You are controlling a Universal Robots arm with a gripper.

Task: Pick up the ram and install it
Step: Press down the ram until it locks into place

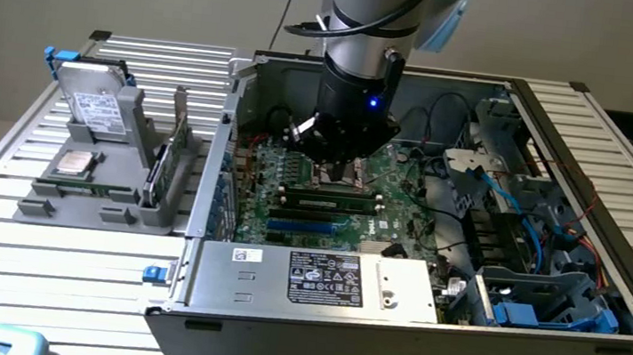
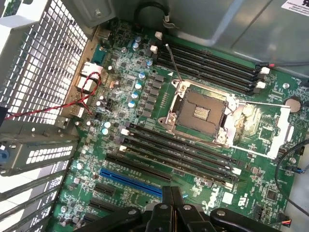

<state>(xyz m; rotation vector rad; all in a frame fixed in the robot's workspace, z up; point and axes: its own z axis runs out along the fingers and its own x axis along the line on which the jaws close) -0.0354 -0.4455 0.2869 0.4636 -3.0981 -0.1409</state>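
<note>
As seen in the exterior view, found the claw (image 1: pixel 337 155) hanging low inside the open computer case (image 1: pixel 395 330), over the middle of the motherboard (image 1: pixel 293 175). Judged the ram (image 1: pixel 89 190) to be the green stick lying flat at the front of the grey holder (image 1: pixel 39 204), out on the slatted surface (image 1: pixel 44 263). Placed it to the exterior view's left of the case, outside its wall and well apart from the claw. Noted its long axis running left to right in that view, roughly parallel to the memory slots (image 1: pixel 331 208) on the board. Recorded one reservation: a greenish strip among those slots, just nearer the camera than the claw. It looks to be a seated stick, not bare board.

As seen in the wrist view, found the claw (image 2: pixel 171 193) with its fingers pressed together and nothing pinched between them. Noted below it the motherboard (image 2: pixel 270 130), with the open processor socket (image 2: pixel 200 111) ahead, a bank of black memory slots (image 2: pixel 178 154) between socket and claw, and a blue slot (image 2: pixel 130 180) alongside. Judged those slots not all empty, with moderate confidence. No contact noted between claw and board.
</note>
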